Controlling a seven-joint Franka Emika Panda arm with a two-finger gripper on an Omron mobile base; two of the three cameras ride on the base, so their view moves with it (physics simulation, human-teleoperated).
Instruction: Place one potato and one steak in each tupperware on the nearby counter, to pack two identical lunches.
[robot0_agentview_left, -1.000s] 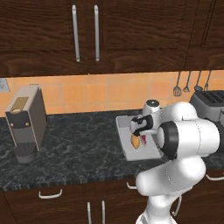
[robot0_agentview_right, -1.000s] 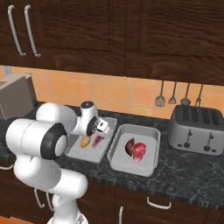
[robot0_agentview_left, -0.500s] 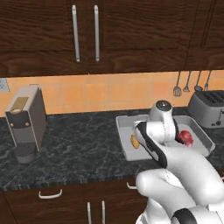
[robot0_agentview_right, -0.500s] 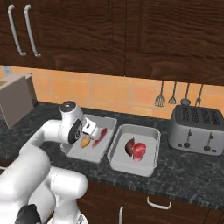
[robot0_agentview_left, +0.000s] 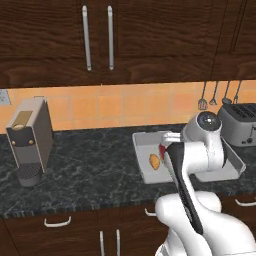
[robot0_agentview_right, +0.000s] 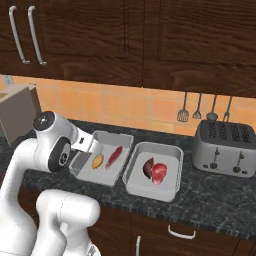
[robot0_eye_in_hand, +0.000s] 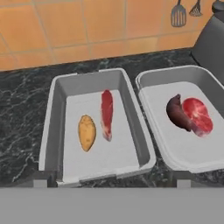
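**Across the marbled counter: both tubs loaded, hand released**

On the black-and-grey marbled stone counter you have two light grey shallow rectangular tubs side by side, nearly touching. One grey tub holds the small orange-yellow oval potato with a thin red-pink slab of steak just beside it, apart by a narrow gap. The neighbouring grey tub holds a round red steak touching a dark brownish-red oval piece — whether that counts as the second potato you cannot tell from its colour.

Your white arm's two-finger gripper hangs over the near rim of the potato's tub, jaws spread wide and holding nothing.

Handling, as a judgement: the potato looks firm, light and smooth, likely to roll, so pinch it across its short middle. The steak looks soft and floppy — take it across its narrow width near the centre.

Compared with a second ago, the elbow has swung away from the tubs, the hand has drawn back toward the near edge, and the food lies where it lay.
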